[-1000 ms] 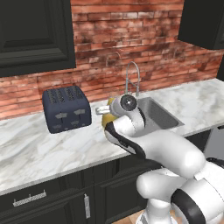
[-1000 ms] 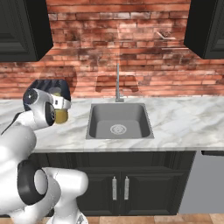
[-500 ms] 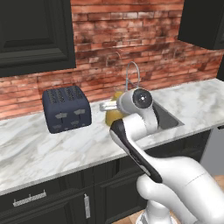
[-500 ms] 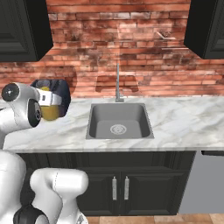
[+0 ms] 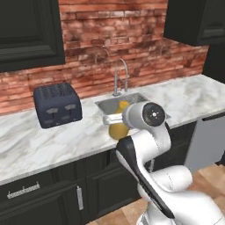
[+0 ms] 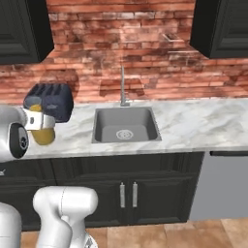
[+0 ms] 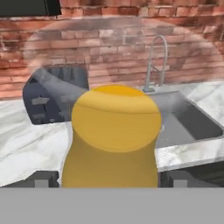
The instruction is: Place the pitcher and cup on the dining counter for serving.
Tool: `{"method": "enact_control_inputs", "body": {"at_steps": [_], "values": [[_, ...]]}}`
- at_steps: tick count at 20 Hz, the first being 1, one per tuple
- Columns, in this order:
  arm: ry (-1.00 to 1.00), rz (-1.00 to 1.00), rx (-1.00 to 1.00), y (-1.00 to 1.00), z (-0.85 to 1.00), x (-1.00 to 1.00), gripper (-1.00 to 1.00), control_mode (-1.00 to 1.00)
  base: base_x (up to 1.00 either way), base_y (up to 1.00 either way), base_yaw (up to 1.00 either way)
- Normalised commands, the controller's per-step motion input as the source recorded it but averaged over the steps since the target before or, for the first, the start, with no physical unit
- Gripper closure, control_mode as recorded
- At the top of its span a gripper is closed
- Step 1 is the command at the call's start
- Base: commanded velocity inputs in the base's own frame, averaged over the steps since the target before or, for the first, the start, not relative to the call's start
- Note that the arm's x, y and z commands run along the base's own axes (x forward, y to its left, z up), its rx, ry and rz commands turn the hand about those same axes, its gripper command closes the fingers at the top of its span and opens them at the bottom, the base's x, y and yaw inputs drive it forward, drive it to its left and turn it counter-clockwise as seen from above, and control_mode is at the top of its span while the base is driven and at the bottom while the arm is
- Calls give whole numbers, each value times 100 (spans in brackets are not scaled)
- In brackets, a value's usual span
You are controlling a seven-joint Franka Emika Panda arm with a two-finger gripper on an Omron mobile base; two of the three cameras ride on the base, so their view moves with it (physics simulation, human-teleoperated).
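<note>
The mustard-amber pitcher (image 7: pixel 113 131) stands upright between my two dark fingertips (image 7: pixel 41 178), which press on its sides. My gripper (image 7: pixel 111 179) is shut on it. In the left base view the pitcher (image 5: pixel 117 131) hangs in the gripper (image 5: pixel 115 119) over the front edge of the marble worktop (image 5: pixel 39 145), in front of the sink. The right base view shows the pitcher (image 6: pixel 42 136) in the gripper (image 6: pixel 36 121) at the far left, in front of the toaster. The cup and the dining counter are out of view.
A dark blue toaster (image 5: pixel 57 105) sits on the worktop against the brick wall. The steel sink (image 6: pixel 126 125) with its faucet (image 6: pixel 122 87) lies to the right. Black cabinets (image 6: pixel 126 189) run below, and dark wall cabinets (image 5: pixel 26 30) hang above.
The arm has swung out from the wall, carrying the pitcher from beside the toaster to the worktop's front edge. The whole picture has shifted a little, so the base has moved.
</note>
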Motion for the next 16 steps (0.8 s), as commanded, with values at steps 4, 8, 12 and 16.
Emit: {"method": "enact_control_inputs", "body": {"at_steps": [4,8,12,16], "values": [[0,0,0,0,0,0,100,100,-86,-7,-57],[0,0,0,0,0,0,100,100,-36,-21,-68],[0,0,0,0,0,0,100,100,-5,-53,-65],[0,0,0,0,0,0,100,100,0,-81,-59]]}}
